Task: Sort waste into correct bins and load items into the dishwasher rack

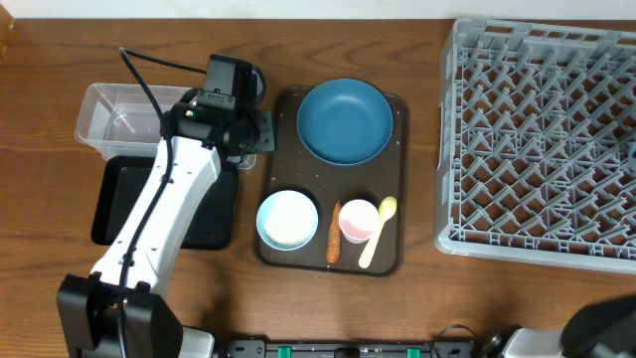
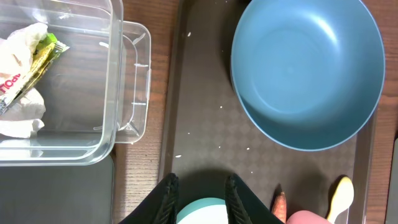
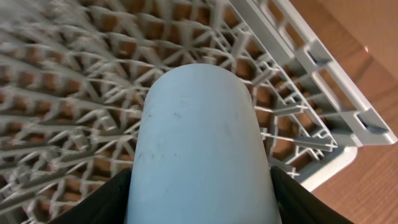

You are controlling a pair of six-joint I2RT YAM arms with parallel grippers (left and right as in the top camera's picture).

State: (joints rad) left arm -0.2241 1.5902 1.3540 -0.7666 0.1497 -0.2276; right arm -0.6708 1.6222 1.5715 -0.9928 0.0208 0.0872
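In the clear tub (image 2: 115, 74) at far left lie tissues (image 2: 18, 121) and the wrapper (image 2: 38, 59). My left pincer (image 2: 200, 183) hangs parted and empty above the brown tray (image 2: 205, 93), beside the blue bowl (image 2: 308, 68). My right pincer (image 3: 199, 202) clasps a light-blue cup (image 3: 199, 137) over the rack (image 3: 298, 81).

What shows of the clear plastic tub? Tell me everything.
The clear plastic tub is rectangular, see-through and round-cornered, with a lipped handle at its short end. It stands upright and lidless on the wooden table, beside the black tray and the brown serving tray. Inside lie crumpled white tissues and a yellow-green wrapper. The left arm partly hides it overhead.
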